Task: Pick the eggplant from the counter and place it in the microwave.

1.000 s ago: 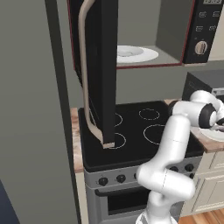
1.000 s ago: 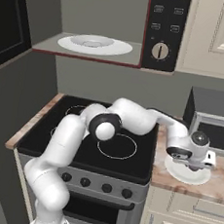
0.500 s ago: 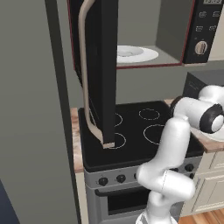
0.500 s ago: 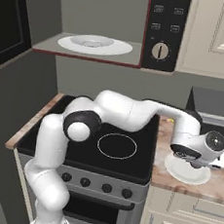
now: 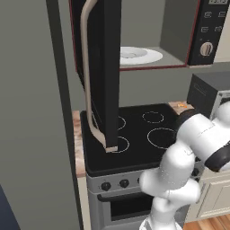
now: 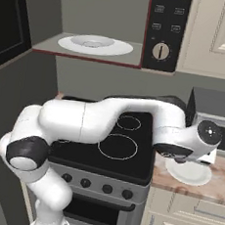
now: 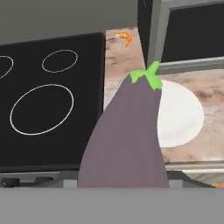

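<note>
A long dark purple eggplant point(image 7: 127, 135) with a green cap stands up the middle of the hand view, covering the fingertips. My gripper point(image 6: 185, 152) is shut on it and hangs just above a white plate point(image 6: 189, 172) on the counter point(image 6: 213, 188), right of the stove. The microwave point(image 6: 165, 31) sits up high to the left of my hand. Its black door point(image 5: 105, 67) with the beige handle is swung wide open, and a white plate point(image 5: 134, 55) lies in the cavity.
The black stovetop point(image 5: 139, 134) lies left of the counter plate point(image 7: 181, 116). A dark grey box point(image 6: 215, 108) with a metal bar handle stands at the back of the counter. Beside it lies a small orange item point(image 7: 124, 38). The open microwave door juts over the stove's left side.
The arm's elbow has swung across the stove toward the cameras. The hand has stayed over the counter plate and lifted a little with the eggplant.
</note>
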Available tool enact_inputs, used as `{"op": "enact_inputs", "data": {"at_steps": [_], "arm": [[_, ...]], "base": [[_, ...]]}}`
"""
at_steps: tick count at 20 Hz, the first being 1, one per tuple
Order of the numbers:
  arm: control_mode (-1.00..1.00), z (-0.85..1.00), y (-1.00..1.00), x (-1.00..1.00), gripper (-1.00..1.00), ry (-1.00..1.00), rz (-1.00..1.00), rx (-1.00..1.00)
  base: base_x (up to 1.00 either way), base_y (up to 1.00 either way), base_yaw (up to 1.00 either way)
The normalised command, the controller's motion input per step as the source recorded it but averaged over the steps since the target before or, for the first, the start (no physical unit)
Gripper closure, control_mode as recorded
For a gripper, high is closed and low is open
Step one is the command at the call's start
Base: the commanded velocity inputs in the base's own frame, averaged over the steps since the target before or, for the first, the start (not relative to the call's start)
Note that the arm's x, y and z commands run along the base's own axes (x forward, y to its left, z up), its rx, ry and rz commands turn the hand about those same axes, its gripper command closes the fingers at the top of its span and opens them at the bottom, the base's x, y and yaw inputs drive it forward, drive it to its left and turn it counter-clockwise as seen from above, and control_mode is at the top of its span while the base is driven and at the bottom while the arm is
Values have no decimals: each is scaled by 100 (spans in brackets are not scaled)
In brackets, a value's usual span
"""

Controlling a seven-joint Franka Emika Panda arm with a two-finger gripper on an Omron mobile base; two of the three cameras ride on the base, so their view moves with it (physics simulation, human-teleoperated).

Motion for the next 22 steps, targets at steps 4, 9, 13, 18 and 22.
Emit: {"op": "enact_inputs", "data": {"at_steps": [4,9,13,18,22], "arm": [[-100,86,100,-10,100,0,3,0],[-100,74,100,3,100,-2,3,0],[-100,66,100,37,100,-3,0,-1],[-100,81,100,48,100,0,0,0],[-100,76,100,40,100,-2,0,0]], "base": [[0,0,0],[0,0,0],[0,0,0],[0,0,0],[0,0,0]]}}
